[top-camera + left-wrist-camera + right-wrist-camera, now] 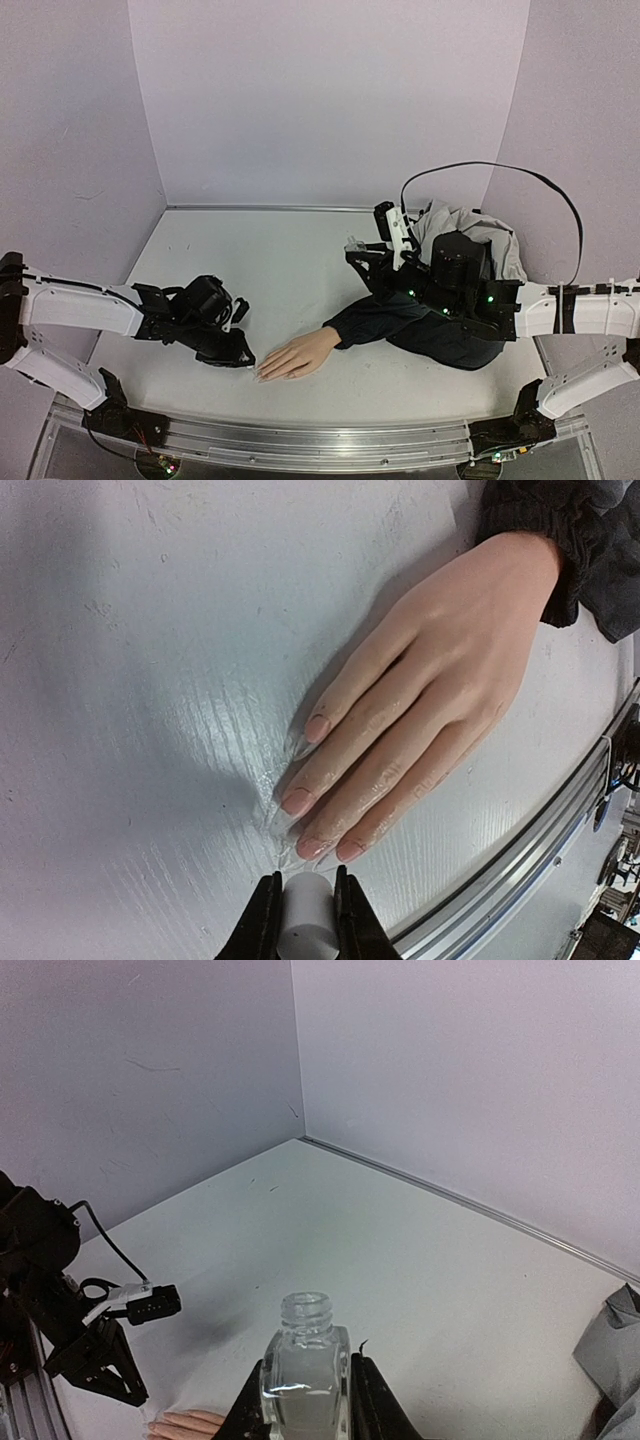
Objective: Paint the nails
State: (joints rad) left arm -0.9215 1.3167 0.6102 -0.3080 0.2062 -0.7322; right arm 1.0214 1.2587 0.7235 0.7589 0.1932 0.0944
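Note:
The peach mannequin hand (pixel 300 355) lies flat, its navy sleeve (pixel 400 320) to the right. In the left wrist view its pale nails show: index (pixel 318 728), middle (pixel 297 801), ring (pixel 312 847) and little (pixel 350 851). My left gripper (pixel 305 900) is shut on a white cylindrical cap (pixel 305 925), just short of the middle and index fingertips; no brush shows. In the top view it sits at the fingertips (pixel 245 358). My right gripper (pixel 305 1390) is shut on a small clear glass bottle (pixel 305 1360), uncapped and upright, held above the sleeve (pixel 385 245).
A glossy wet patch (pixel 265 780) lies on the table by the fingertips. A grey cloth (pixel 480 240) is bunched at the back right behind the right arm. An aluminium rail (pixel 300 440) runs along the near edge. Walls close the left, back and right.

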